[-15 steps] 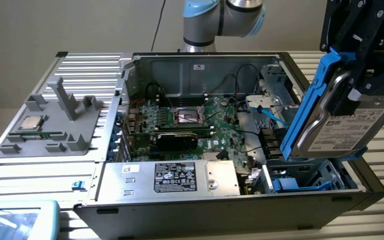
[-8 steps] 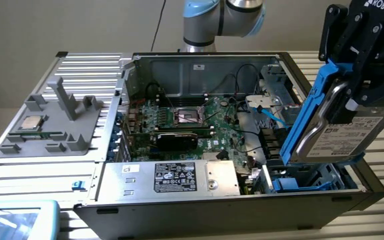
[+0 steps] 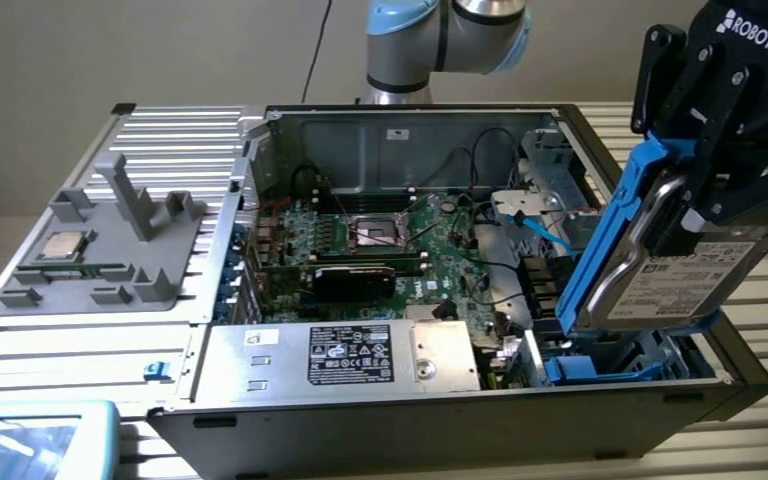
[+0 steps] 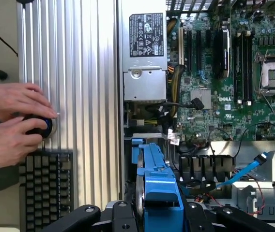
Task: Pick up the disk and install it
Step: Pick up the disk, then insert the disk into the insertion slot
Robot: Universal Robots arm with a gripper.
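My black gripper [image 3: 688, 212] is shut on the disk [image 3: 664, 285], a silver-grey drive with a white label and a blue bracket round its edges. I hold it on edge and tilted, over the open computer case [image 3: 398, 415] on the exterior view's right. Its lower end hangs just above the blue drive bay [image 3: 604, 370] in the case's front corner. In the wrist view the disk's blue bracket [image 4: 159, 186] stands edge-on between my fingers [image 4: 91, 215], above the bay area beside the motherboard [image 4: 224, 82].
A silver power supply box [image 3: 357, 355] with a black label fills the case front. A blue cable [image 3: 544, 232] runs near the bay. A grey fixture [image 3: 117, 255] with a square CPU chip [image 3: 64, 245] lies on the exterior view's left. A person's hands [image 4: 11, 121] rest by a keyboard [image 4: 45, 188].
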